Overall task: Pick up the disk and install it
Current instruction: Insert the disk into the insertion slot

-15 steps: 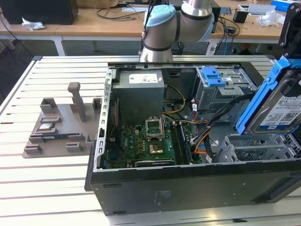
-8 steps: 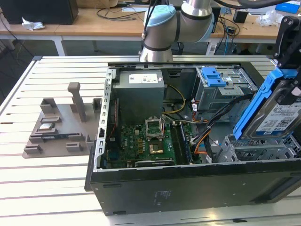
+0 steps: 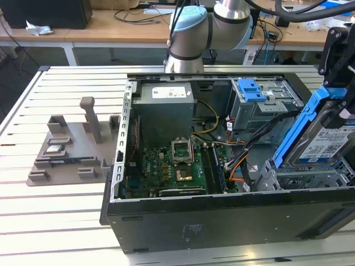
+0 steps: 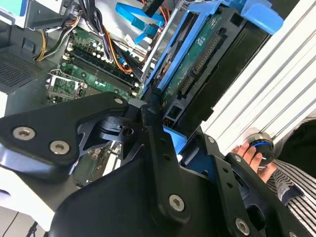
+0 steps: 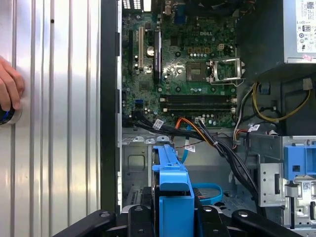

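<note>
Disk (image 3: 324, 138) pickup looks done: the drive, with its blue carrier frame, is off any resting surface and is clamped in the gripper (image 3: 339, 105), which holds it tilted, one end high and the other dipping toward the drive cage (image 3: 299, 177) at the exterior view's right end of the open computer case (image 3: 222, 216). In the first wrist view the disk (image 5: 173, 185) is seen edge-on, and the gripper (image 5: 173, 219) has its black fingers (image 5: 136, 217) pressed against either side of the blue frame, so they are closed narrowly on the drive and not spread. The second wrist view shows the green circuit-board underside of the disk (image 4: 197, 64) angled over the bay, with the motherboard (image 4: 94, 64) beyond it. Installation looks unfinished: the drive stands out of the cage at a slant, not level and seated in a slot, and whether its lower edge touches the cage metal cannot be told. The blue latch (image 3: 249, 88) sits on a separate bay farther back, well apart from the drive. A person's hand (image 4: 249, 154) rests on a round blue-ringed knob (image 4: 261, 145) on the slatted table (image 3: 55, 216) beside the case.
</note>
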